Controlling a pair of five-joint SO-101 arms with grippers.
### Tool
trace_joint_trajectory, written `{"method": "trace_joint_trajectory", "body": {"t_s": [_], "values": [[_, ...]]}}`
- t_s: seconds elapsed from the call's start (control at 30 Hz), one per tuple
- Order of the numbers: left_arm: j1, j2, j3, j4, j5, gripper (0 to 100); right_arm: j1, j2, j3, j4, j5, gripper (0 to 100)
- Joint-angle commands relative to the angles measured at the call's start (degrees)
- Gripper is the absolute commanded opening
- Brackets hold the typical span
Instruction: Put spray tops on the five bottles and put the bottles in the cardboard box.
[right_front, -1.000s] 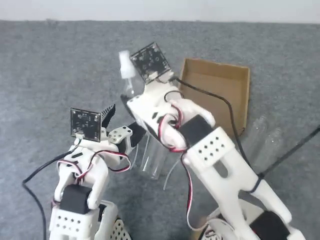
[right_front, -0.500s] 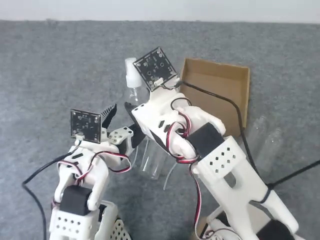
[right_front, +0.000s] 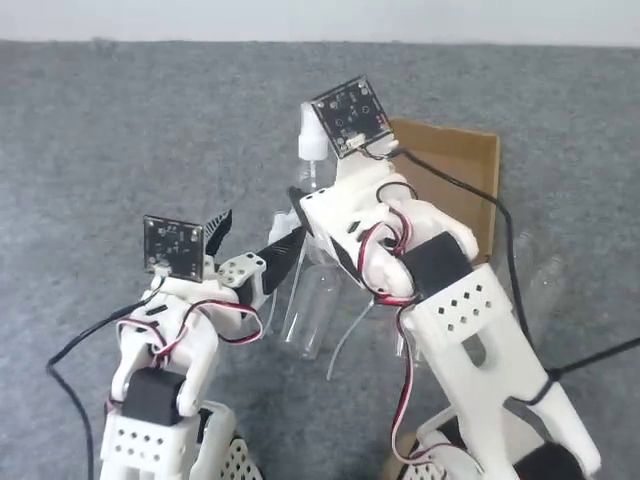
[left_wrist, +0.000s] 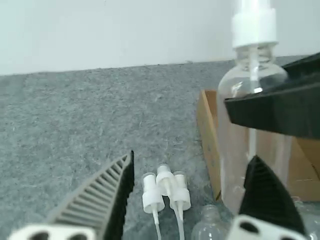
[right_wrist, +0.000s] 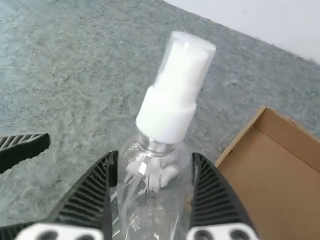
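The right gripper (right_wrist: 152, 172) is clamped on a capped bottle (left_wrist: 235, 160), held upright above the worktop (right_front: 120, 120) just beside the cardboard box (right_front: 470, 160). It should carry the bottle fully over the box wall, then lower it before releasing. The left gripper (left_wrist: 192, 159) hangs, jaws apart, over loose spray tops (left_wrist: 165, 192).

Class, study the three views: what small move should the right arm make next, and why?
Probably carry the bottle sideways until it hangs over the cardboard box. The right gripper is shut on the bottle, the spray top is already fitted, and the box lies open just beside it.
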Motion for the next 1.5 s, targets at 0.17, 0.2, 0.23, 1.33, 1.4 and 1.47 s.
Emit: {"method": "trace_joint_trajectory", "body": {"t_s": [0.17,0.2,0.23,1.33,1.4,1.47], "values": [[0.18,-0.35,0.04,-2.20,-0.09,33,1.98,-3.82,-4.48,-0.40,-0.18,0.6],[0.26,-0.35,0.04,-2.20,-0.09,33,1.98,-3.82,-4.75,-1.45,-0.44,0.6],[0.26,-0.35,0.04,-2.11,0.00,33,1.80,-3.65,-5.01,-2.68,-0.53,0.6],[2.46,-0.70,0.04,-0.35,-0.88,33,10.59,-2.07,-5.27,-7.78,7.56,0.6],[2.46,-0.70,0.04,-0.35,-0.88,33,14.81,2.07,-5.27,-11.47,8.79,0.6],[2.55,-0.70,0.04,-0.35,-0.88,33,17.63,6.20,-5.27,-15.08,9.93,0.6]]}}
